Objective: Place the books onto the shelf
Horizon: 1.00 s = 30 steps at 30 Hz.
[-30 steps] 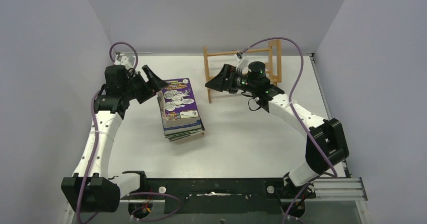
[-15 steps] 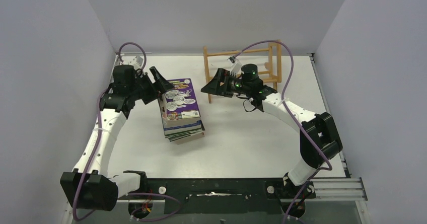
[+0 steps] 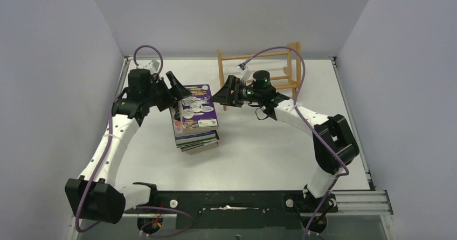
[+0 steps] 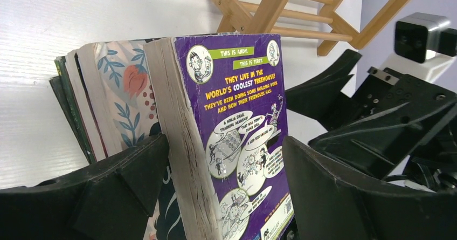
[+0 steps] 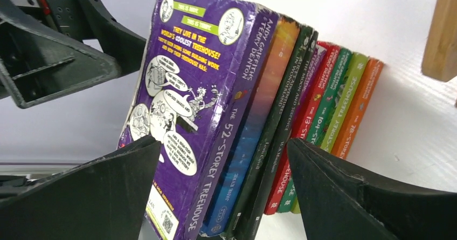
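1. We see the books lying flat in one stack on the white table, left of centre, with the lowest ones fanned a little out of line.
2. On top lies the purple book, cartoon back cover upward and spine turned toward the right arm.
3. In the right wrist view we read the spines under it: orange and blue, black, dark green, red, green, lime and orange.
4. The shelf stands upright at the far edge of the table, its thin dowel rails running between two end frames. It is beyond the stack and to its right, not touching it.
5. The left gripper sits at the stack's far-left corner with its jaws spread wide. In its wrist view the purple book's page edge and cover fill the gap between the two fingers.
6. We cannot tell whether either left finger touches the books; the purple one rests on the stack.
7. The right gripper hangs just beside the stack's far-right corner, in front of the shelf's left end frame — jaws wide apart and gripping nothing.
8. In its wrist view the row of spines fills the gap between the two fingers and runs on past the right one.
9. The two grippers face each other across the top of the stack.
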Available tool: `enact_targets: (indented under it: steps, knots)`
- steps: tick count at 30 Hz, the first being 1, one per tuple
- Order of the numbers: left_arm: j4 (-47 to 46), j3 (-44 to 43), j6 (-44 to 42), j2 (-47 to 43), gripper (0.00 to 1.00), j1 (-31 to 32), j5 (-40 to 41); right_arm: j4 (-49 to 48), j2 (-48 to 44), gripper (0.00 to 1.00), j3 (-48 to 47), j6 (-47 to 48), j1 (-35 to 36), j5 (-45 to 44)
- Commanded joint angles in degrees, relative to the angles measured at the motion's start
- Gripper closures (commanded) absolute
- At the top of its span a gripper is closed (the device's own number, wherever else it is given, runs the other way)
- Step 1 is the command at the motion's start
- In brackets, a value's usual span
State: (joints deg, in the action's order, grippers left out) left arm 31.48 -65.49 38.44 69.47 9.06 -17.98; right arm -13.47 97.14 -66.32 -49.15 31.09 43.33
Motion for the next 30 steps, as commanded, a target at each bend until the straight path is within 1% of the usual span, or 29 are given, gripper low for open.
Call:
enact_targets:
  steps: [1, 6, 18, 23, 25, 28, 30]
  knots:
    - [-2.6, -0.4, 0.6, 0.3, 0.23, 1.0, 0.1, -6.5, 0.8, 0.09, -0.8, -3.3, 0.9, 3.5]
    - [-3.3, -0.3, 0.9, 1.0, 0.23, 1.7, -0.1, -10.2, 2.2, 0.11, -0.4, -5.9, 1.4, 5.5]
    - [-5.1, 0.2, 1.4, 2.6, 0.23, 3.4, -0.6, -25.9, 5.2, 0.13, 3.5, -17.4, 1.6, 10.3]
    - [-5.9, 0.8, 1.8, 2.8, 0.23, 4.1, -0.6, -27.7, 5.8, 0.15, 4.2, -18.7, 2.0, 10.6]
    - [-6.3, 1.0, 2.0, 2.9, 0.23, 4.5, -0.6, -28.2, 5.9, 0.19, 4.3, -19.0, 2.1, 10.8]
    - [-6.9, 1.2, 2.3, 3.1, 0.23, 5.1, -0.6, -30.1, 6.2, 0.32, 4.7, -20.3, 2.1, 11.1]
    - [-7.5, 1.3, 2.6, 3.2, 0.23, 5.6, -0.8, -31.7, 6.3, 0.38, 5.1, -21.3, 2.1, 11.3]
